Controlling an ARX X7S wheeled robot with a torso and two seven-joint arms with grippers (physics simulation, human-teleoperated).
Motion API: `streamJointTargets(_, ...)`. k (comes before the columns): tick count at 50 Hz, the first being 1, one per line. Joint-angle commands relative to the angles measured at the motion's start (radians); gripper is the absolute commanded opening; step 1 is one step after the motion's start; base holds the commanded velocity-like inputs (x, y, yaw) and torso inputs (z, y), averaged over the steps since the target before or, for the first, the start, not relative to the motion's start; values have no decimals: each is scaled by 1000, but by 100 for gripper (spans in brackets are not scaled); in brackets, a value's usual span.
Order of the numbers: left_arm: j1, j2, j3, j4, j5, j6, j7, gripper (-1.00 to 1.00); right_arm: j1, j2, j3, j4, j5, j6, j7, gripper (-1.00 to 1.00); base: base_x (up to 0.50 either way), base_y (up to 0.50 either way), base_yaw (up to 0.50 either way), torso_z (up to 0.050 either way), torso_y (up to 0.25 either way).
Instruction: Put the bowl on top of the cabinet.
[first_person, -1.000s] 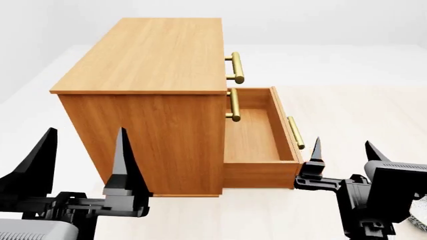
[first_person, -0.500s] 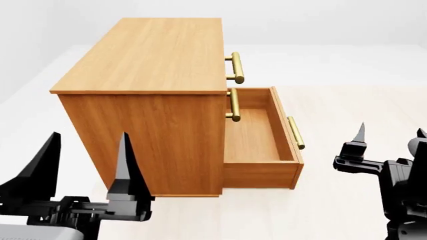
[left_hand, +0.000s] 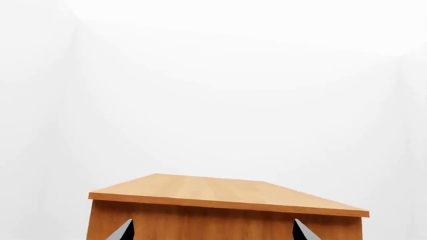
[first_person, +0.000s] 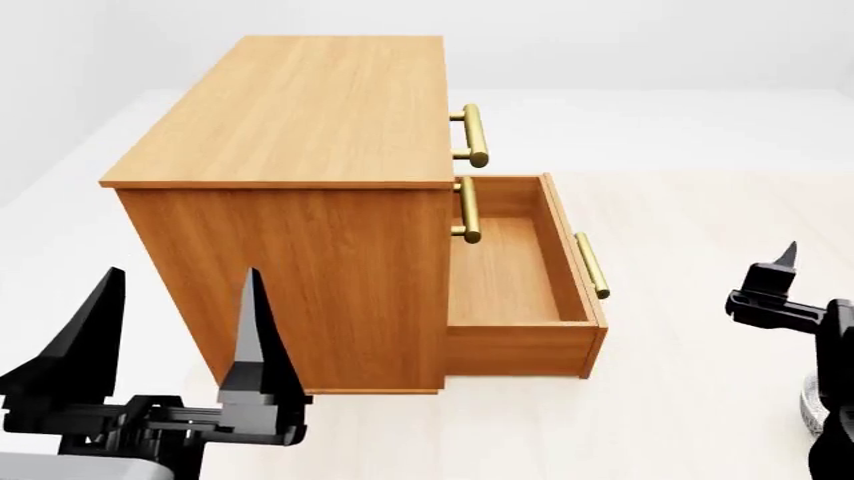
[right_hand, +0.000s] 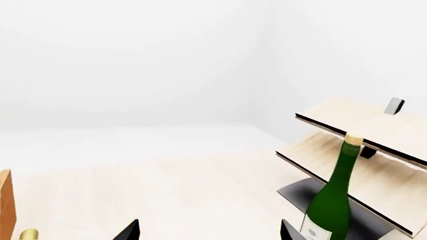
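Beside the pale floor (first_person: 694, 400) stands the cabinet (first_person: 307, 120), its flat orange-brown top bare and one lower drawer (first_person: 514, 270) pulled out on the side with the brass handles (first_person: 470, 135). Well away from the cabinet, on the robot's right, the right wrist view shows a pale tilted shelf rack (right_hand: 360, 140) on a black base with a green bottle (right_hand: 330, 200) standing in front of it. The left tool (first_person: 167, 330) hangs low against the cabinet's near side, its two dark prongs spread apart and empty; the left wrist view looks across the cabinet's top edge (left_hand: 227, 197). The right tool (first_person: 801, 290) sits well off to the drawer side of the cabinet, near the frame edge; only one prong shows there, but its wrist view shows both tips (right_hand: 130, 230) set wide with nothing between them, so it reads as released. The bowl is barely in sight: a patterned sliver (first_person: 811, 405) on the floor by the right arm, far from the cabinet, may be its rim, though I cannot be sure. The step in hand looks like reaching for the bowl; doing it well means bringing that sliver properly into view, lowering the right tool over the rim with prongs straddling the wall, and clear of the open drawer.
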Motion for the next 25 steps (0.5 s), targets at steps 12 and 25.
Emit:
streamJointTargets(12, -3, -6, 18, -4, 6, 4, -9, 100, 60, 31, 48, 104, 26, 93, 17, 100, 0, 0, 0, 0, 0)
streamJointTargets(25, -1, -13, 21, 3, 8, 1, -19, 100, 106, 32, 89, 127, 78, 181, 31, 100, 0, 0, 0, 0, 0)
